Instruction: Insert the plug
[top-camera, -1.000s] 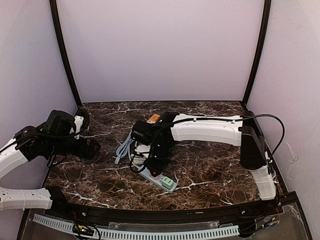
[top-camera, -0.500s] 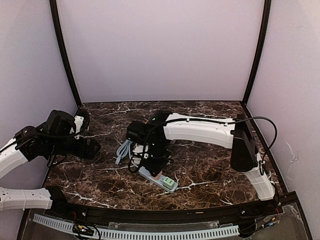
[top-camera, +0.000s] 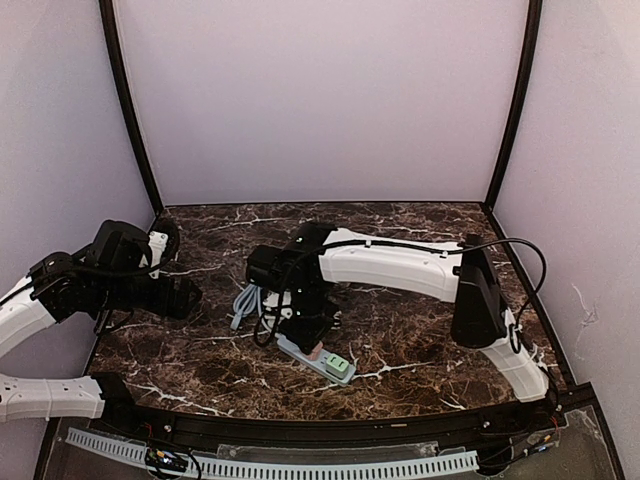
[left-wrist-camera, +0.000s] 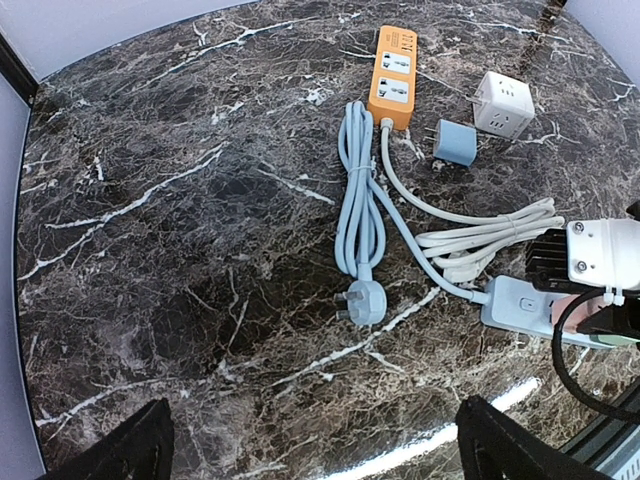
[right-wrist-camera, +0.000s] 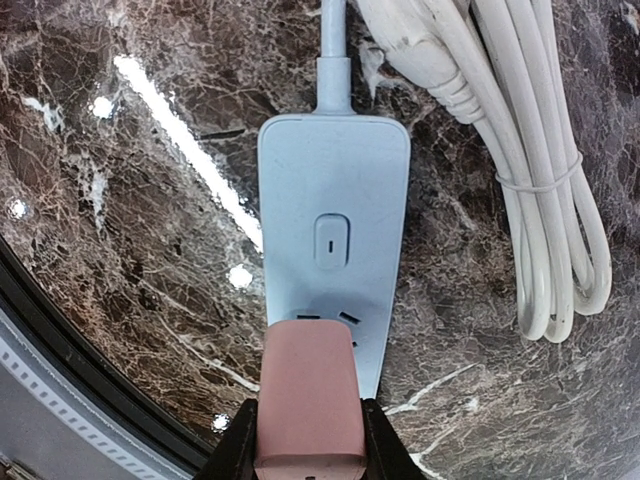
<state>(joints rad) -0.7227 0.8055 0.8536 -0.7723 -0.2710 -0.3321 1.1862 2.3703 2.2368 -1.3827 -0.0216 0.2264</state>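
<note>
The right tool was clenched on the pink plug, one dark finger pressed to each side of its body. The plug sat over the middle of the grey power strip, its leading edge touching the strip's face just below a pair of socket slots. The wrist view did not show whether any prongs had entered. Further along the strip lay its oval switch, and beyond that its cord left the far end. Just beside the strip, on its right in that view, lay a coiled white cable bound by a thin tie.

From above, the right tool pointed down onto the same strip, which lay aslant near the front of the dark marble counter.

The left tool was released, its fingertips spread wide and grasping nothing, well apart from the strip over the counter's left side. Its camera showed a bundled pale blue cord ending in a three-pin plug, an orange power strip, a small blue adapter and a white cube adapter.
</note>
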